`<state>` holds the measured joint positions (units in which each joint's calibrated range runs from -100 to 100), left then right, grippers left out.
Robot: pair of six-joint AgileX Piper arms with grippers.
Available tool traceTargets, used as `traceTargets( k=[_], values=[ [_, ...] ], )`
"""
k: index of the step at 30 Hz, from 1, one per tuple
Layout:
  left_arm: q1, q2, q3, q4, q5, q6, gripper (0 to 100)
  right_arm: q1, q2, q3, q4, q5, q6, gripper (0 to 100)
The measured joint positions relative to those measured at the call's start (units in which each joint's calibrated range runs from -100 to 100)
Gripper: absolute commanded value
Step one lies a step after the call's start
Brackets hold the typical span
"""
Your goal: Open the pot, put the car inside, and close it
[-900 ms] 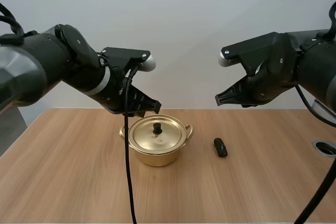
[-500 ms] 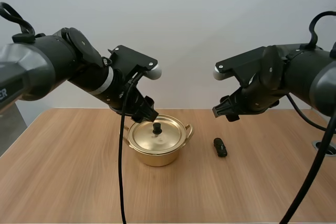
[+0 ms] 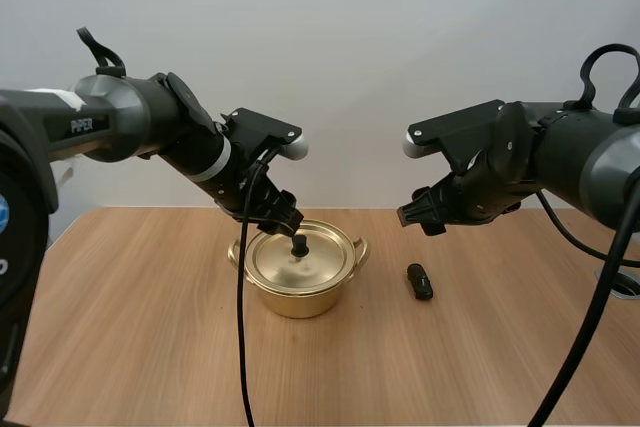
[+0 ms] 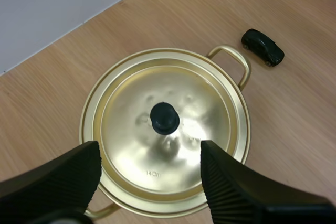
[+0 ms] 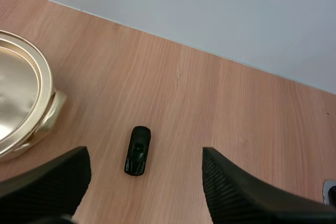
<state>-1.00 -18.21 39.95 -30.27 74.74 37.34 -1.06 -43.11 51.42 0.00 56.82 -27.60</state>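
Nothing of the task is finished yet, as far as I can judge. The gold pot [image 3: 300, 275] stands shut near the middle of the desk [image 3: 120, 337], toward its far edge. Its lid [image 4: 173, 156] is seated squarely, with the black knob [image 4: 165, 118] upright in the centre. The small black car [image 3: 420, 281] lies on the bare wood between the pot and the desk's right edge, near the pot but apart from it.

The left claw [image 3: 284, 219] hangs just above the lid. Its fingers are spread apart and hold nothing, and the knob sits below, roughly in line with the gap. This looks like the approach for lifting the lid: the first step is in hand, but no grip is made. The right claw [image 3: 414, 215] hovers above the car, also spread wide and empty, well clear of the desk.

Left to do: pinch the knob and lift the lid away, pick up the car, set it in the pot, and put the lid back.
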Motion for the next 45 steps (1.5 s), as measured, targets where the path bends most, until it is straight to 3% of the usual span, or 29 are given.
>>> traceTargets(
  k=[3, 6, 11, 17, 45],
  values=[
    [-1.53, 1.0, -1.7, 0.0, 0.0, 0.0, 90, 0.0, 0.0, 0.0, 0.34, 0.0, -0.3, 100],
    [-4.04, 2.1, -3.01, 1.34, -1.1, -1.42, 90, 0.0, 0.0, 0.0, 0.47, 0.0, -0.3, 100],
    [-7.25, 3.73, -3.11, 9.4, -6.91, -7.91, 90, 0.0, 0.0, 0.0, 0.47, 0.0, -0.3, 100],
    [-7.51, 7.29, -4.18, 16.19, -8.06, -9.95, 90, 0.0, 0.0, 0.0, 0.47, 0.0, -0.3, 100],
    [-7.51, 13.17, -4.76, 14.28, -11.59, -7.86, 88, 0.0, 0.0, 0.0, 1.44, -0.2, -0.75, 100]
  ],
)
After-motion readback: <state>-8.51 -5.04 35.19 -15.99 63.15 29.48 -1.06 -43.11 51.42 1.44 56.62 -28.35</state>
